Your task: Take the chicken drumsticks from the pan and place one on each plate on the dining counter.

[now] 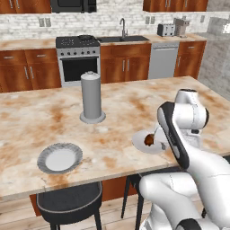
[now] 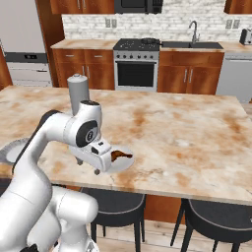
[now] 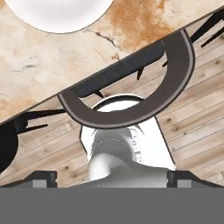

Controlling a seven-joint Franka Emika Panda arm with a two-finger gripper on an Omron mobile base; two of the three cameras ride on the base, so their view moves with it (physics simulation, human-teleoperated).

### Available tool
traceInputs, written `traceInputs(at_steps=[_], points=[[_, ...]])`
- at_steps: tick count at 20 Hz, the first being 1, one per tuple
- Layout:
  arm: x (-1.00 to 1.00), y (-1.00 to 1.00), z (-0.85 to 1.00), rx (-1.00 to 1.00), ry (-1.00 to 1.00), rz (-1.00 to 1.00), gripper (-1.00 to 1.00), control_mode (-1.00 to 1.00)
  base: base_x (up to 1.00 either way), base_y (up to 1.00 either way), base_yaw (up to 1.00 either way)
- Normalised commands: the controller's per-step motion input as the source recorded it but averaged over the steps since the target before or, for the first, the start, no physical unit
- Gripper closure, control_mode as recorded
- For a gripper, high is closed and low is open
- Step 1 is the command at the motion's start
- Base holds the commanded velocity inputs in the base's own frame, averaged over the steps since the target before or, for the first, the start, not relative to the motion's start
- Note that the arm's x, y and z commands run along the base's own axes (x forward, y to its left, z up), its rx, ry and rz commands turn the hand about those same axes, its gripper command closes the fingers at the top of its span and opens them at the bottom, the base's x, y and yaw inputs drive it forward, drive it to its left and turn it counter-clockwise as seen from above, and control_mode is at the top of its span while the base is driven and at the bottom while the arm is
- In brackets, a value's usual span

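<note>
One glossy reddish-brown chicken drumstick (image 1: 148, 139) is seen lying in the plate (image 1: 143, 144) near the dining counter's (image 1: 40, 117) front edge, just beside the gripper (image 2: 96, 167); a second plate (image 1: 59, 158), pale with a ribbed rim, is seen empty further along the same edge; the jaws are spread wide and nothing is held; a tall grey cylinder (image 1: 92, 97) stands upright behind the plates.
</note>
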Motion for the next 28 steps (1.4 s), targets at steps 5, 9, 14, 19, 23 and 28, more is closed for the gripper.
traceInputs(at_steps=[5,9,14,19,23,28], points=[[-0.67,0.00,0.25,0.00,-0.03,0.01,-1.00,-1.00,0.00,0.00,0.00],[-0.71,-0.05,0.28,0.00,-0.07,0.01,-1.00,-1.00,0.00,0.00,0.00],[-0.25,-0.03,0.08,0.00,-0.04,0.00,-1.00,1.00,-0.04,0.00,0.00],[0.00,0.00,0.00,0.00,0.00,0.00,-1.00,1.00,0.09,-0.16,-0.01],[0.00,0.00,0.00,0.00,0.00,0.00,-1.00,1.00,0.25,-0.81,0.00],[0.00,0.00,0.00,0.00,0.00,0.00,-1.00,1.00,0.27,-1.00,0.00]])
